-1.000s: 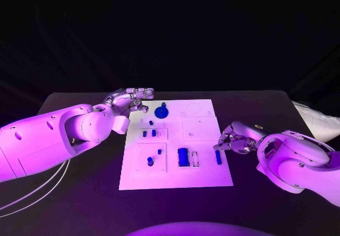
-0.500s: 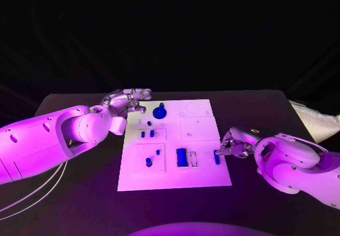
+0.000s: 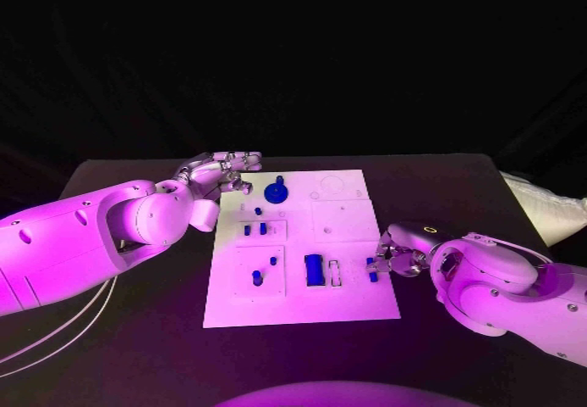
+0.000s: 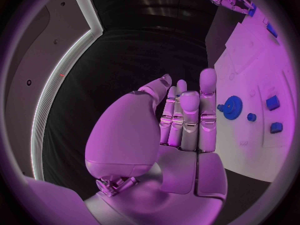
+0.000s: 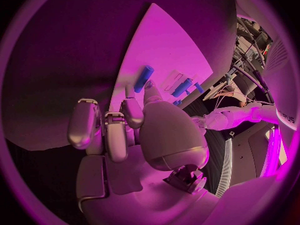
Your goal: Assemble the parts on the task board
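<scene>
R hand (image 3: pixel 394 259) reaches the blue peg (image 3: pixel 371 270) at board (image 3: pixel 354 222) edge, grip unclear (can't tell); could knock it off. L hand (image 3: pixel 226 174) spread, empty.

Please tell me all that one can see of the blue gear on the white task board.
The blue gear is a round, toothed wheel, plastic by its look, lying flat near the far edge of the task board, left of the board's middle. A small blue knob stands close beside it on its far side; whether they join, I cannot tell. The left robot hand hovers beside the board's far left corner and does not touch the gear. The left wrist view shows its teeth clearly.
</scene>
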Tool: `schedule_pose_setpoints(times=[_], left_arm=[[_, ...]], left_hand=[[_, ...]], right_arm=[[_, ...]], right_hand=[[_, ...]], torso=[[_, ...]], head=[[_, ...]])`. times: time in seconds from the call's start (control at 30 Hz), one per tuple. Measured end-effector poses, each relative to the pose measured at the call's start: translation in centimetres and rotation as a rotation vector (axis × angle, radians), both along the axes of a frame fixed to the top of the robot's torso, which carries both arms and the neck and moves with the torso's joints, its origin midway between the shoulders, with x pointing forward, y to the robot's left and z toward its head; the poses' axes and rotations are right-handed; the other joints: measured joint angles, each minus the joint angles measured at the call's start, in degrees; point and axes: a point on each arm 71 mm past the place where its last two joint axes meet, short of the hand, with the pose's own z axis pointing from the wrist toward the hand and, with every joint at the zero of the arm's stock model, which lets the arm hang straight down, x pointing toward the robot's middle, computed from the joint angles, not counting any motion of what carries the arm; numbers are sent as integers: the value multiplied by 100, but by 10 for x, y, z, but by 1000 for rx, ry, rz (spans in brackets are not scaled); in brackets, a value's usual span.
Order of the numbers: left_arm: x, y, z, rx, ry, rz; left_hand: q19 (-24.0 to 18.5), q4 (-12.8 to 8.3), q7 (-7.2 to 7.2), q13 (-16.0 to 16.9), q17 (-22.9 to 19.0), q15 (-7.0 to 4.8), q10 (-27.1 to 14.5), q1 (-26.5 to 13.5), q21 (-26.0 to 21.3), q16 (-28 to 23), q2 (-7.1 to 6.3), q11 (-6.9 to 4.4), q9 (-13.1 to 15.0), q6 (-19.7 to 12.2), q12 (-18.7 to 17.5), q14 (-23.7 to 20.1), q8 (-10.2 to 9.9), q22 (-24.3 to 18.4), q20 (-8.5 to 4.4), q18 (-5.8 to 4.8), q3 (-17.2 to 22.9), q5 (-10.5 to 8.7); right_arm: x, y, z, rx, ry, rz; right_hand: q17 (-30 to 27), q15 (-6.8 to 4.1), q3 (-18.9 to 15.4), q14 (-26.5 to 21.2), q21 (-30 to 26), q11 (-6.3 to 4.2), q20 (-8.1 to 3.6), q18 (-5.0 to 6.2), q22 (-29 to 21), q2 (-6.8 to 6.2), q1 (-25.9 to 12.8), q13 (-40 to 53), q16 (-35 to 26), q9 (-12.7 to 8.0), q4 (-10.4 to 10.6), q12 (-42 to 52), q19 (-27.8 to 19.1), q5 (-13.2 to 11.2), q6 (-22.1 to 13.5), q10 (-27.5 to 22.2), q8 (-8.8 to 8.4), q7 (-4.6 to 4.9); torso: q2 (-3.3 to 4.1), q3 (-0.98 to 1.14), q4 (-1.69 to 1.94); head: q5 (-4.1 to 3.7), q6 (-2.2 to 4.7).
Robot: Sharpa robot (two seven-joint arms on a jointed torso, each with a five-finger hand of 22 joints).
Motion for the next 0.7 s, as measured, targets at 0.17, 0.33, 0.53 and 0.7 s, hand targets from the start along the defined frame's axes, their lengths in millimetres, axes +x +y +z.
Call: schedule_pose_setpoints(times=[0.17, 0.33, 0.53, 0.7], left_arm=[[-1, 0, -3, 1, 6, 0], [-1, -1, -4, 1, 7, -2], [-1, -1, -4, 0, 7, -4], [-1, -1, -4, 0, 8, -3]], left_hand=[[0, 0, 0, 5, -5, 0, 0, 0, 0, 0, 0, 0, 0, 0, 0, 0, 0, 0, 0, 0, 0, 0], [0, 0, 0, 5, -5, 0, 0, 0, 0, 0, 0, 0, 0, 0, 0, 0, 0, 0, 0, 0, 0, 0], [0, 0, 0, 5, -5, 0, 0, 0, 0, 0, 0, 0, 0, 0, 0, 0, 0, 0, 0, 0, 0, 0], [0, 0, 0, 4, -5, 0, 0, 0, 0, 0, 0, 0, 0, 0, 0, 0, 0, 0, 0, 0, 0, 0]], right_arm=[[0, 2, 0, -15, -1, 13], [3, 4, -1, -39, -10, 29], [5, 14, -1, -74, -35, 68], [5, 21, -2, -106, -57, 103]], right_hand=[[0, 0, 118, 0, 0, -3, 0, 0, 4, -93, 171, 2, 0, 6, -131, -1, 0, -132, 54, -4, -34, -41], [-1, 11, 275, 9, 0, -25, 0, 0, 4, -122, 423, -11, 0, 16, -345, -45, 0, -445, 95, -22, -78, -32], [-1, 8, 452, -13, 0, -27, 0, 0, 7, -151, 651, -22, 0, 14, -581, -89, 0, -625, 153, -20, -134, -30], [-1, 8, 546, -15, 0, -29, 0, 0, 8, -196, 698, -47, 0, 9, -676, -119, 0, -671, 184, -23, -150, -40]], torso=[[0, -3, -3], [-2, -3, -3], [-6, -2, 0], [-7, 2, 3]], head=[[-8, -16], [12, -28], [25, -50], [34, -55]])
